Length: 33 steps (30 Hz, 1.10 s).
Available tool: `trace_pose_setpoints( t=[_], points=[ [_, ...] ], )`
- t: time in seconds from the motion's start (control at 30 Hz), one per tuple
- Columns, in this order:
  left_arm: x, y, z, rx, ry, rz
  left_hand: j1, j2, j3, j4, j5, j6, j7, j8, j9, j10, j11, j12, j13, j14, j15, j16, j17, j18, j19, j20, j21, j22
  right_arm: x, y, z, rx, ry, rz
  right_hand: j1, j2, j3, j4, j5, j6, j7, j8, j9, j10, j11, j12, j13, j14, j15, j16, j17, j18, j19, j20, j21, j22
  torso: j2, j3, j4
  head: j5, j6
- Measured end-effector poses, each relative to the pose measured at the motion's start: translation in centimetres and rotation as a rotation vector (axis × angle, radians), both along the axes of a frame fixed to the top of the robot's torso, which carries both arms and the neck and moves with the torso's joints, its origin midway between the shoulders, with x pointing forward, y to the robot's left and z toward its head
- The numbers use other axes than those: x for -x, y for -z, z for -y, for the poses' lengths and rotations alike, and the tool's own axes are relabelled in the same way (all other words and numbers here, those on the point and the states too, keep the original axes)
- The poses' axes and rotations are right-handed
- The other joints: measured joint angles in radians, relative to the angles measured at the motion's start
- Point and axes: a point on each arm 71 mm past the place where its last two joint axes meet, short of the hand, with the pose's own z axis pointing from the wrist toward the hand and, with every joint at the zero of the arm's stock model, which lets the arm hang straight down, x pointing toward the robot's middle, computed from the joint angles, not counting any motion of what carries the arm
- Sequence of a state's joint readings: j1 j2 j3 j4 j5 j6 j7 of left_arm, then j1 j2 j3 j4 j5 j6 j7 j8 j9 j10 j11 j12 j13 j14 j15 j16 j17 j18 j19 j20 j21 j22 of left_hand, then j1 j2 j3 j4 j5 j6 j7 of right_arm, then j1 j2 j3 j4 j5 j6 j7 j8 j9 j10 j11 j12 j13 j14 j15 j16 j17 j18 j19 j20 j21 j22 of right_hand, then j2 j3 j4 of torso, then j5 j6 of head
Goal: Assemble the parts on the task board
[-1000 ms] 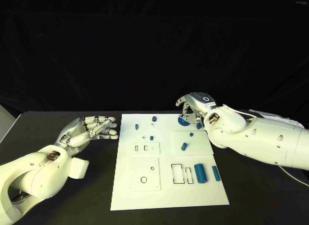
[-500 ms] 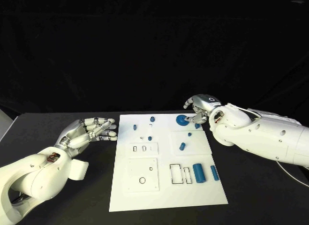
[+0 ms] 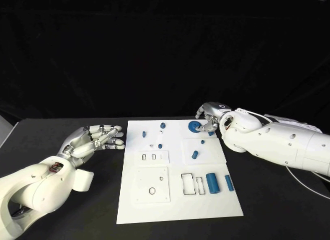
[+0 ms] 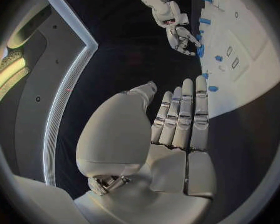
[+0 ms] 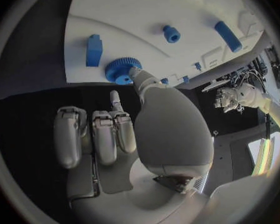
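Note:
The white task board (image 3: pixel 176 200) lies in the middle of the table. A blue gear (image 3: pixel 196 126) lies near its far right corner. My right hand (image 3: pixel 210 120) is low over it and touches the gear's (image 5: pixel 122 70) rim with only the thumb, with the other fingers (image 5: pixel 93 134) curled in. Small blue parts (image 3: pixel 195 155) dot the far half of the board. Two blue cylinders (image 3: pixel 212 183) lie at its near right. My left hand (image 3: pixel 92 140) is partly open, just off the board's left edge.
Rectangular slots (image 3: pixel 187 183) and raised white plates (image 3: pixel 151 185) cover the board's near half. Black table (image 3: pixel 280 210) surrounds the board on all sides. My right forearm (image 3: pixel 287 145) stretches along the board's right side.
My right hand has come down and drawn slightly right, so more of the gear shows. The gear keeps its place on the board. My left hand has not moved.

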State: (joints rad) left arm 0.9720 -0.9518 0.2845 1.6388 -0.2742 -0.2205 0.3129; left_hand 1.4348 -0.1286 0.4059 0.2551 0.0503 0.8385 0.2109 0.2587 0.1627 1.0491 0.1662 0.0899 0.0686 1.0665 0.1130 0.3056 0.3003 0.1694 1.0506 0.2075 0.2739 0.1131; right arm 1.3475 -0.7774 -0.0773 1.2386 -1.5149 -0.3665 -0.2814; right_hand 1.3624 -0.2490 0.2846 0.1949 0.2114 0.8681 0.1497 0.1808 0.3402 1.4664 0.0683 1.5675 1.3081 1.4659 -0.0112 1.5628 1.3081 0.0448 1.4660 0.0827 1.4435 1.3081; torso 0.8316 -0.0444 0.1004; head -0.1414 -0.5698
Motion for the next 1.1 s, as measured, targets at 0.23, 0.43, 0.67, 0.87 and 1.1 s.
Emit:
trace_pose_setpoints(
  t=[0.23, 0.43, 0.67, 0.87, 1.1],
  points=[
    [-0.01, 0.02, 0.02, -0.001, 0.001, 0.001, 0.000, 0.000, 0.000, 0.000, 0.000, 0.000, 0.000, 0.000, 0.000, 0.000, 0.000, 0.000, 0.000, 0.000, 0.000, 0.000, 0.000, 0.000, 0.000, 0.000, 0.000, 0.000, -0.13, 0.19, -0.40, -0.014, 0.000, -0.027, 0.000, 0.000, -0.003, 0.014, 0.017, 0.008, 0.007, 0.009, 0.002, 0.000, 0.000, 0.000, 0.000, 0.001, 0.001, 0.000, 0.000, 0.000, 0.000, 0.000, 0.006, 0.000, 0.000, 0.0004, 0.0000, 0.001, -0.004],
    [-0.02, 0.03, 0.04, -0.002, 0.002, 0.001, 0.000, 0.000, 0.000, 0.000, 0.000, 0.000, 0.000, 0.000, 0.000, 0.000, 0.000, 0.000, 0.000, 0.000, 0.000, 0.000, 0.000, 0.000, 0.000, 0.000, 0.000, 0.000, -0.34, 0.31, -0.40, -0.025, 0.007, -0.042, 0.008, 0.008, 0.014, 0.036, 0.090, 0.017, 0.002, 0.009, 0.002, 0.000, 0.000, 0.000, 0.000, 0.001, 0.001, 0.000, 0.000, 0.000, 0.000, 0.000, 0.014, 0.000, 0.000, 0.0013, -0.0012, 0.002, -0.004],
    [-0.03, 0.04, 0.02, -0.003, 0.002, 0.001, 0.000, 0.000, 0.000, 0.000, 0.000, 0.000, 0.000, 0.000, 0.000, 0.000, 0.000, 0.000, 0.000, 0.000, 0.000, 0.000, 0.000, 0.000, 0.000, 0.000, 0.000, 0.000, -0.45, 0.39, -0.31, -0.033, 0.013, -0.057, 0.012, 0.012, 0.030, 0.052, 0.126, 0.042, -0.002, 0.015, 0.001, 0.000, 0.000, 0.000, 0.000, 0.001, 0.001, 0.000, 0.000, 0.000, 0.000, 0.000, 0.014, 0.000, 0.000, 0.0016, -0.0012, 0.000, -0.005],
    [-0.04, 0.05, 0.00, -0.005, 0.001, 0.001, 0.000, 0.000, 0.003, -0.003, 0.000, 0.000, 0.000, 0.000, -0.001, 0.000, 0.000, 0.000, 0.000, 0.000, 0.000, 0.000, 0.002, 0.000, 0.000, 0.000, 0.000, 0.000, -0.53, 0.36, -0.26, -0.034, 0.014, -0.070, 0.007, 0.016, 0.034, 0.056, 0.132, 0.049, -0.002, 0.015, 0.000, 0.000, 0.000, 0.000, 0.000, 0.001, 0.001, 0.000, 0.000, 0.000, 0.000, 0.000, 0.014, 0.000, 0.000, 0.0016, -0.0009, 0.000, -0.007],
    [-0.05, 0.07, -0.02, -0.006, 0.002, 0.000, 0.000, 0.000, 0.003, -0.003, 0.000, 0.000, 0.000, 0.000, -0.001, 0.000, 0.000, 0.000, 0.000, 0.000, 0.000, 0.000, 0.002, 0.000, 0.000, 0.000, 0.000, 0.000, -0.55, 0.34, -0.22, -0.036, 0.014, -0.077, 0.007, 0.016, 0.039, 0.061, 0.135, 0.061, -0.003, 0.020, -0.001, 0.000, 0.000, 0.000, 0.000, 0.001, 0.001, 0.000, 0.000, 0.000, 0.000, 0.000, 0.018, -0.001, 0.000, 0.0022, -0.0012, 0.000, -0.008]
  ],
)
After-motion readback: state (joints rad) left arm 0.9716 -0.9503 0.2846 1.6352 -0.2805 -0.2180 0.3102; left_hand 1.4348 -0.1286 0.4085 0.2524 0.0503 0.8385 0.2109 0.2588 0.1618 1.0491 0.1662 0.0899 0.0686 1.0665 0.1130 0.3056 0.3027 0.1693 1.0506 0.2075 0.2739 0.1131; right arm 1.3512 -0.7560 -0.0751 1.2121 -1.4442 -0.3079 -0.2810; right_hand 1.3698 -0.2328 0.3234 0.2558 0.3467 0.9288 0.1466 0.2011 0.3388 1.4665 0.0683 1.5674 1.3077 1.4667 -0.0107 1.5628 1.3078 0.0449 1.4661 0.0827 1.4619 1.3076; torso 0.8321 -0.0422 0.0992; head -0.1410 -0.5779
